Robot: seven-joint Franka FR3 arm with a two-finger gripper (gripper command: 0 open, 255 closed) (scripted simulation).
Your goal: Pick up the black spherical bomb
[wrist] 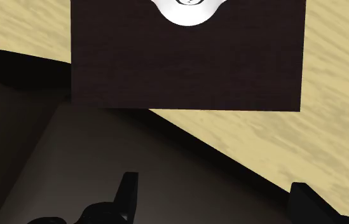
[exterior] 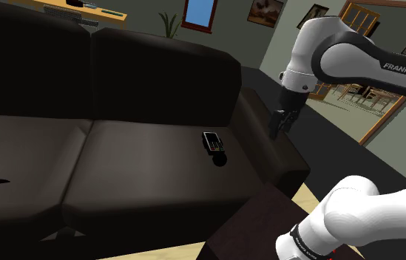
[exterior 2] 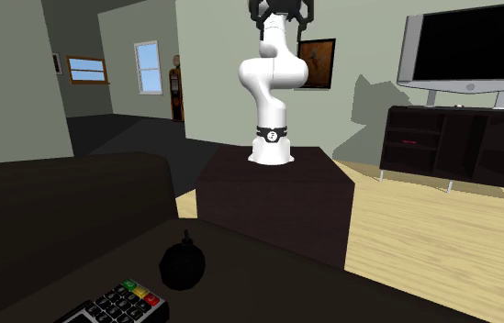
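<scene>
In the shoulder view, the white arm [exterior: 356, 59] bears grey lettering that reads "FRANKA EMI" before the frame cuts it off. Its black jaws hang above the armrest of a dark brown sofa [exterior: 142, 155], whose cushions are smooth with a faint sheen. The black bomb [exterior: 219, 158], a small round ball, lies on the seat cushion nearest that armrest, just beside a flat rectangular remote [exterior: 211, 140] and apart from the jaws. The stand [exterior: 249, 221] is a dark box at the lower right.

In the second exterior view, the bomb [exterior 2: 182, 265] is a matte black sphere with a short stub on top, sitting on the sofa beside the remote [exterior 2: 117, 306], which carries rows of black keys and red, green and yellow buttons. Behind it, the arm rises from the dark stand [exterior 2: 273, 197]. A black band at the arm's base has a white mark too small to read. The floor [exterior 2: 424, 239] is pale wood planks, and a flat-screen television [exterior 2: 470, 46] stands on a dark cabinet [exterior 2: 461, 147].

In the wrist view, the jaws are released: the two black fingers [wrist: 127, 194] stand wide apart with nothing between them. Beyond them are the sofa's dark edge, the pale grained floor and the wood-grained top of the stand [wrist: 185, 63].
</scene>
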